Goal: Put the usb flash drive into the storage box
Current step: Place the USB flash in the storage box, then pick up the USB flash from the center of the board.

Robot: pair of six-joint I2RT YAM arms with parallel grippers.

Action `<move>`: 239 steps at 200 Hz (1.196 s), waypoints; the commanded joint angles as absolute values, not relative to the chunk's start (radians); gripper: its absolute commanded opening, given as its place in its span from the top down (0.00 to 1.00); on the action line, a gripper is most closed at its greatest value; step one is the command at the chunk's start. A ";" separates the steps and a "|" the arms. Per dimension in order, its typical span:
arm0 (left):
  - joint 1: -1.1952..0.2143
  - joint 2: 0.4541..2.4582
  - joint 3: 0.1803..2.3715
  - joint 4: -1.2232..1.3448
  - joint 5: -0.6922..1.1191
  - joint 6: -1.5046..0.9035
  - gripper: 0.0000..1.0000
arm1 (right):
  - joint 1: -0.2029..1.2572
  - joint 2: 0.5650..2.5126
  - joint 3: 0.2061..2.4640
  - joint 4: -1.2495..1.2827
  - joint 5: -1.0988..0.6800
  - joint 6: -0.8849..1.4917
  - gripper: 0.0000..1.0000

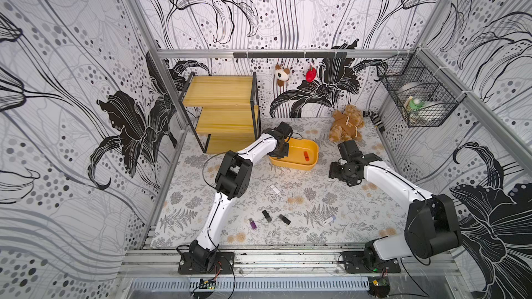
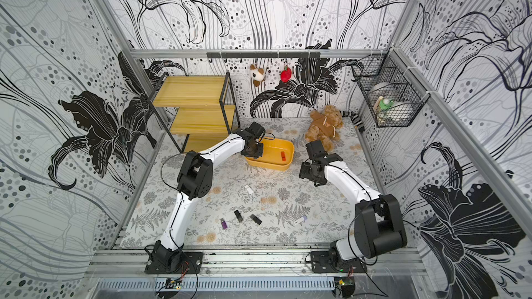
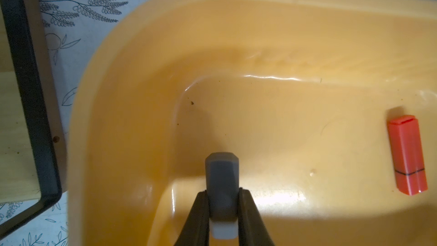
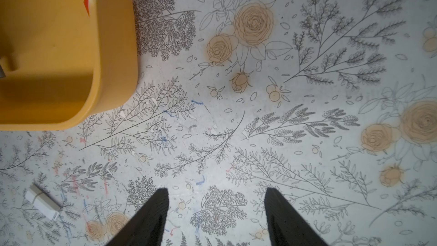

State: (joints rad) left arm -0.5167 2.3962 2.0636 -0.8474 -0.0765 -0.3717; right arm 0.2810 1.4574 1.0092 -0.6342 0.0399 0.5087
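A grey usb flash drive [image 3: 221, 178] is pinched between the closed jaws of the left gripper [image 3: 222, 194] and held inside the yellow-orange storage box [image 3: 99, 95], above its floor near a rounded corner; whether it touches the floor cannot be told. Just beyond the box rim beside this gripper, a black-framed wooden shelf rack [image 1: 221, 110] is seen close by. The right gripper [image 4: 216, 192] is held with its jaws spread wide and nothing between them, over bare table just beside the box's outer wall. A white drive [image 4: 42, 202] lies on the side of it toward the left arm, and a teddy bear [image 1: 347, 123] sits behind it by the back wall. Nearer the arm bases, well apart from both grippers, a purple drive [image 1: 253, 223], two black drives [image 1: 267, 216] and a pale drive [image 1: 329, 220] are scattered. The table [image 1: 316, 197] is covered in a pale sheet printed with grey ferns and tan roses, scuffed with pen marks; the walls [image 1: 72, 110] are papered with black-and-white lilies. An orange-red drive [image 3: 408, 155] lies flat on the box floor, well apart from the held one. A wire basket [image 1: 417, 96] hung on the right arm's side holds blurred items.
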 commanded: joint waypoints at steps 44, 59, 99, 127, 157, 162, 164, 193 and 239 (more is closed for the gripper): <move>-0.533 2.426 2.054 -0.833 -0.107 -0.355 0.83 | 0.285 1.442 0.979 -0.625 0.031 0.507 0.30; -0.534 2.425 2.056 -0.829 -0.106 -0.357 0.77 | 0.285 1.442 0.976 -0.623 0.029 0.505 0.30; -0.537 2.422 2.074 -0.830 -0.091 -0.360 0.68 | 0.285 1.440 0.970 -0.621 0.031 0.504 0.30; -0.537 2.416 2.091 -0.832 -0.088 -0.364 0.66 | 0.284 1.437 0.966 -0.621 0.032 0.503 0.30; -0.541 2.370 2.119 -0.843 -0.094 -0.370 0.65 | 0.288 1.411 0.962 -0.634 0.040 0.510 0.30; -0.542 2.356 2.122 -0.842 -0.095 -0.372 0.64 | 0.291 1.405 0.959 -0.638 0.041 0.512 0.30; -0.542 2.348 2.124 -0.842 -0.095 -0.373 0.64 | 0.293 1.402 0.958 -0.638 0.042 0.513 0.30; -0.542 2.284 2.211 -0.903 -0.101 -0.371 0.60 | 0.322 1.365 0.900 -0.640 0.054 0.544 0.29; -0.542 2.150 2.192 -0.984 -0.121 -0.376 0.53 | 0.499 1.306 0.817 -0.679 0.107 0.711 0.29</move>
State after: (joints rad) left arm -0.5373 2.2608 2.2246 -0.9302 -0.0952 -0.3687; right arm 0.4107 1.3430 0.8585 -0.6327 0.0624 0.5858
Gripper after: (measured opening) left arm 0.458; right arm 0.709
